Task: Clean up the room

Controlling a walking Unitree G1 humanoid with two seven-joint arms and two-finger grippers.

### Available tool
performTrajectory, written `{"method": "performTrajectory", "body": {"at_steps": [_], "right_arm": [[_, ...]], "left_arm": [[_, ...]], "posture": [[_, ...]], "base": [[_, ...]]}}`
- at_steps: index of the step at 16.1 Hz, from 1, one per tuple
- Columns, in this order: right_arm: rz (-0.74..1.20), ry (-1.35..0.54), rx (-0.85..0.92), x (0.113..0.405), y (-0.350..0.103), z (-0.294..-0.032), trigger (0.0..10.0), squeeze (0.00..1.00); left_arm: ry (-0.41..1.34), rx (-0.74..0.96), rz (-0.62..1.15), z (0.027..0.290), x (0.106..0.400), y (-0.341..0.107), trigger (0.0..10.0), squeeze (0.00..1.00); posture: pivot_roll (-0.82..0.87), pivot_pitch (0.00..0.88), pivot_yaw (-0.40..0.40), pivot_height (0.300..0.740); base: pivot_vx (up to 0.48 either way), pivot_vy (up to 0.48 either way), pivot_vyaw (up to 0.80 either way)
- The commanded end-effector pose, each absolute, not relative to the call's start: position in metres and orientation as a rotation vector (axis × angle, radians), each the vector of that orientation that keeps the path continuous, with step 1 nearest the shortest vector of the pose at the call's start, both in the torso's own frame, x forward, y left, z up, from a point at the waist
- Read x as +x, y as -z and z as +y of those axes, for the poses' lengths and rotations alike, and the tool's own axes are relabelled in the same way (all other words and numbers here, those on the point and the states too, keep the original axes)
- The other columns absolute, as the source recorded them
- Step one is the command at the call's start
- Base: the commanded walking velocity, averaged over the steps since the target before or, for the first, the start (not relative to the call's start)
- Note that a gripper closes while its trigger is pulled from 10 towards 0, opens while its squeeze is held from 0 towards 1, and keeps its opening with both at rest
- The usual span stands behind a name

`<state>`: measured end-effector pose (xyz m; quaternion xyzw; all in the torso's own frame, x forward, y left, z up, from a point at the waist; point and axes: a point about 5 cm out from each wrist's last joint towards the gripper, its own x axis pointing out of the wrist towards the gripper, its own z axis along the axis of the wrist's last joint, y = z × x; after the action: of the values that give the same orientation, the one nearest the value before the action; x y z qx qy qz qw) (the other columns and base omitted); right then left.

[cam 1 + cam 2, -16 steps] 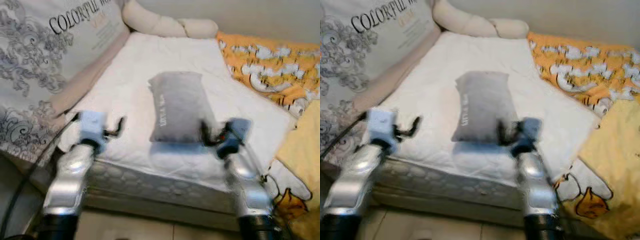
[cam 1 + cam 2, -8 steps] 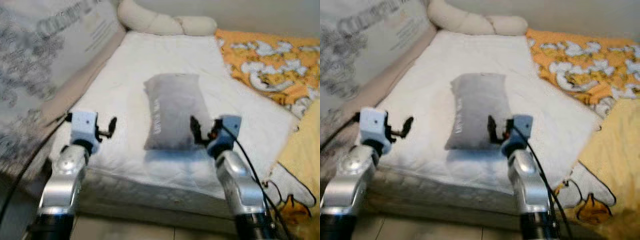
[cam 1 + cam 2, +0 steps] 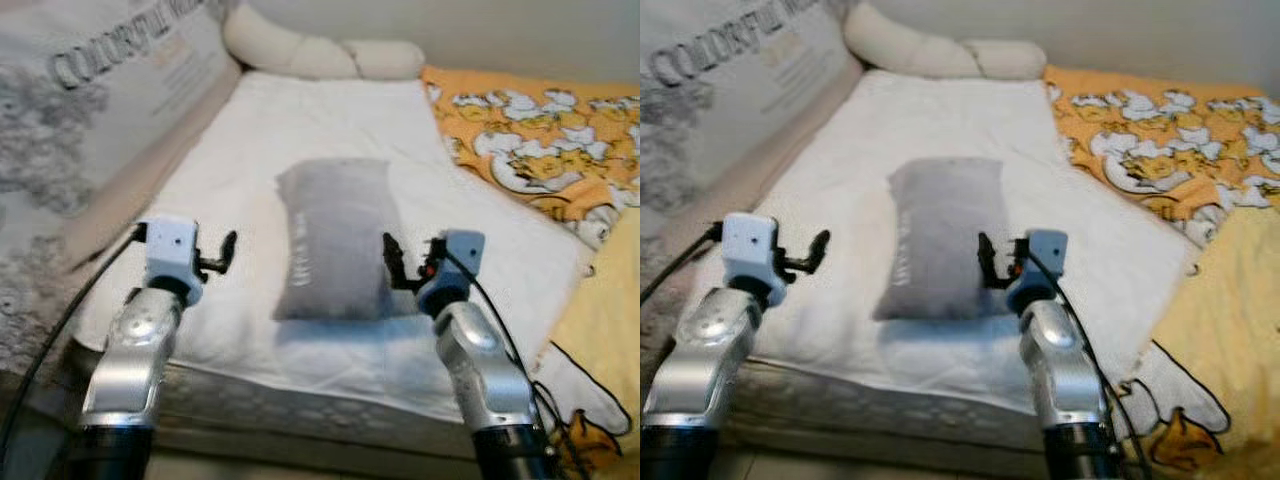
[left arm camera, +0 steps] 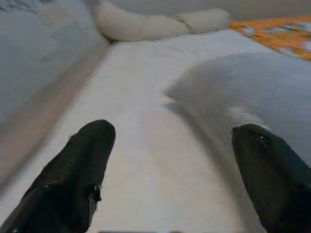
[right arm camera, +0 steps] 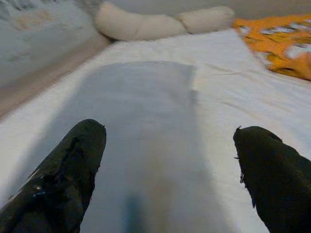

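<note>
**A:** so compared to a second ago the robot has closed in on the bed (image 3: 330, 110) and both arms have come forward. The right gripper (image 3: 392, 262) was already at the grey pillow (image 3: 335, 235) before, and it's still right against the pillow's near right corner. The left gripper (image 3: 225, 252) has moved up too but sits well apart from it, over bare sheet around 9 o'clock of the pillow.

**B:** jaws status?

**A:** both spread wide with nothing between them. In the wrist views the fingers (image 4: 77, 170) are far apart on each side. The right wrist view looks straight down the length of the pillow; the left one has the pillow's edge off to one side.

**B:** where's the pillow exactly?

**A:** lying flat in the middle of the white mattress, long axis running 12 to 6. The cream bolster (image 3: 320, 50) is up at 12 against the wall, the orange blanket (image 3: 530, 140) is off at 2.

**B:** how would you grab it?

**A:** my guess: light, soft, squishy, not fragile or slippery. It'll sag if held by one corner. I'd pinch a thick fold of fabric at the near short edge, or take both long sides, one gripper each.
</note>
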<state>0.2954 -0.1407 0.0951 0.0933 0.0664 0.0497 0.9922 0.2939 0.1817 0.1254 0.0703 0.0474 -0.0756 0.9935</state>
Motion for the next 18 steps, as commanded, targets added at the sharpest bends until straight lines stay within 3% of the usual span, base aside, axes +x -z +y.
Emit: {"method": "performTrajectory", "body": {"at_steps": [1, 18], "right_arm": [[0.124, -0.097, 0.184, 0.2972, -0.0986, -0.1407, 10.0, 0.00], [0.138, -0.107, 0.180, 0.2950, -0.0954, -0.1392, 10.0, 0.00]], "left_arm": [[0.134, 0.161, 0.084, 0.1876, 0.2945, -0.1298, 10.0, 0.00], [0.160, 0.155, 0.078, 0.1844, 0.2925, -0.1307, 10.0, 0.00]], "posture": [[0.08, 0.000, -0.021, 0.740], [0.08, 0.000, -0.017, 0.740]], "base": [[0.307, 0.000, 0.00], [0.277, 0.000, 0.00]]}}
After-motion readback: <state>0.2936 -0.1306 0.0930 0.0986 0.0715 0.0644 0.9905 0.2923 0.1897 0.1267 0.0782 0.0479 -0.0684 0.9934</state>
